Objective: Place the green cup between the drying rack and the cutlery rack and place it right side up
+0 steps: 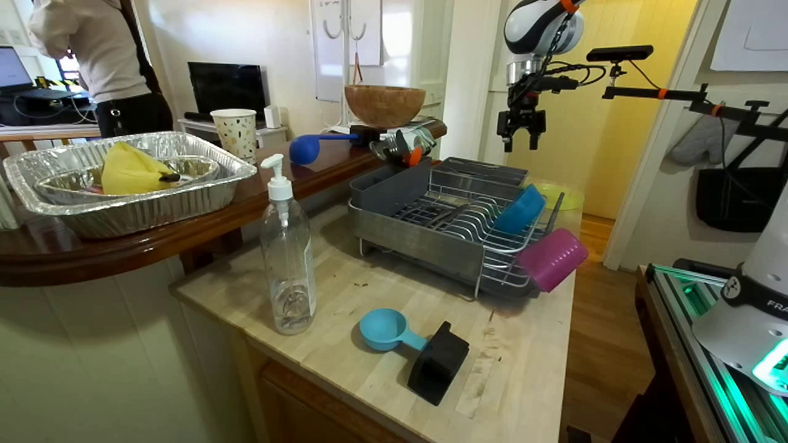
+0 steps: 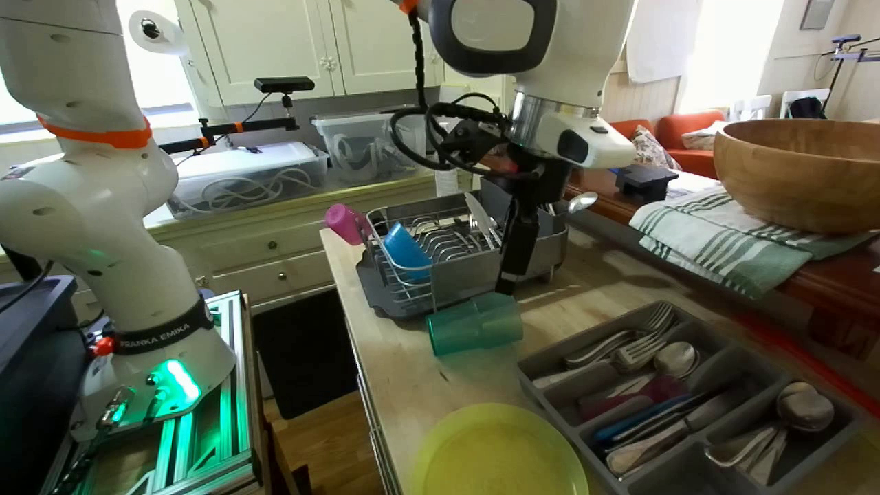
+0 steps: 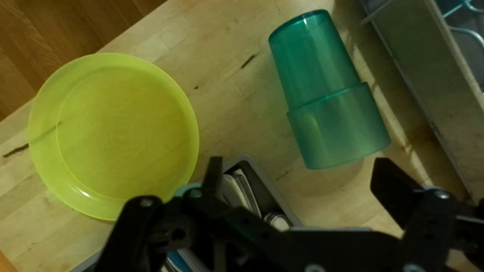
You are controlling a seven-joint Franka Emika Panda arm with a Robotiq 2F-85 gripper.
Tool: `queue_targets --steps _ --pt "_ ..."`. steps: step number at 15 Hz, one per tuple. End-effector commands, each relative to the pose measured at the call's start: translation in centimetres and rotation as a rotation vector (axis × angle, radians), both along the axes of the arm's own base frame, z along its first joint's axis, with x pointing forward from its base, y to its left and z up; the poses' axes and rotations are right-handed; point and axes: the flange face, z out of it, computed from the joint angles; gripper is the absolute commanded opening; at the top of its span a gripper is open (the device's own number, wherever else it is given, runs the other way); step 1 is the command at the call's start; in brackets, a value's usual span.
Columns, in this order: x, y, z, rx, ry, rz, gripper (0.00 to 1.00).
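Both exterior views share the gripper from opposite sides; near it, the wrist view looks down.

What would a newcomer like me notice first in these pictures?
Probably the big white robot arm, its base glowing green beside the wooden counter, its black pincer hanging open above that counter. Next, perhaps, the bright yellow plate, and near it the green cup lying on its side by the drying rack. The magenta cup, tilted at one end of the rack, might come third.
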Motion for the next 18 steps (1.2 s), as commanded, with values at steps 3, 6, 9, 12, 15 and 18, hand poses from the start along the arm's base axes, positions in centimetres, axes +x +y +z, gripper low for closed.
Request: queue_targets --steps 3,6,9,12,15,18 --pt "2.3 -2.1 -3.9 0.033 0.11 -0.106 1.0" --pt "3.9 -2.6 -5.2 0.082 0.114 -0.184 1.0" --pt "5.6 -2.8 -6.1 0.121 0.111 -0.248 1.0" --pt "6.8 -2.4 -7.1 0.141 0.139 -0.268 1.0" --pt "7.7 -1.7 -8.2 0.152 0.174 -0.264 1.0" --pt "8.4 -1.0 -9.3 0.163 0.213 -0.255 1.0"
